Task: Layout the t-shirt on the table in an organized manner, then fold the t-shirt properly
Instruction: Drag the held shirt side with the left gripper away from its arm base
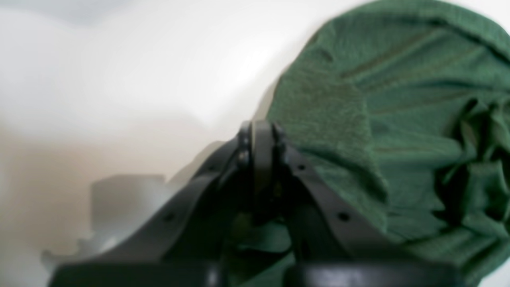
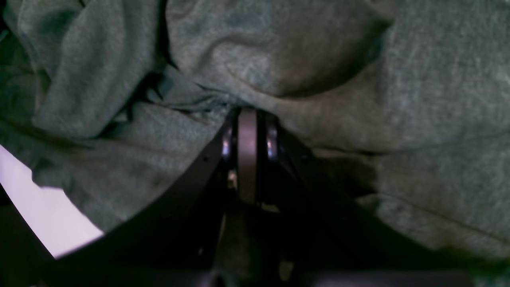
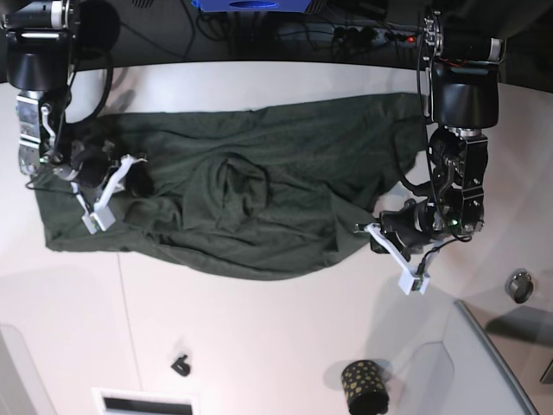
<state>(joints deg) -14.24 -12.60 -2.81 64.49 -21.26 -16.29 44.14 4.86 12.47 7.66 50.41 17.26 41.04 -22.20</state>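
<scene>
T-shirt (image 3: 259,190) lies rumpled across the upper middle of the table (image 3: 259,346) in base view, not flat yet. Right gripper (image 3: 105,197), at frame left, is clamped closed on the shirt's edge; left gripper (image 3: 390,240), at frame right, is closed at the opposite edge, apparently pinching cloth. You should pull the two ends apart evenly and low, then smooth the centre bunch before folding.

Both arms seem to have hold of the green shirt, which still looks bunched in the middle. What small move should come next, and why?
Probably draw the two arms apart to pull the cloth taut. The left gripper and right gripper each have their jaws shut on opposite ends of the t-shirt, which lies crumpled with a puckered fold at its centre on the table. Stretching should flatten it before any fold.
</scene>
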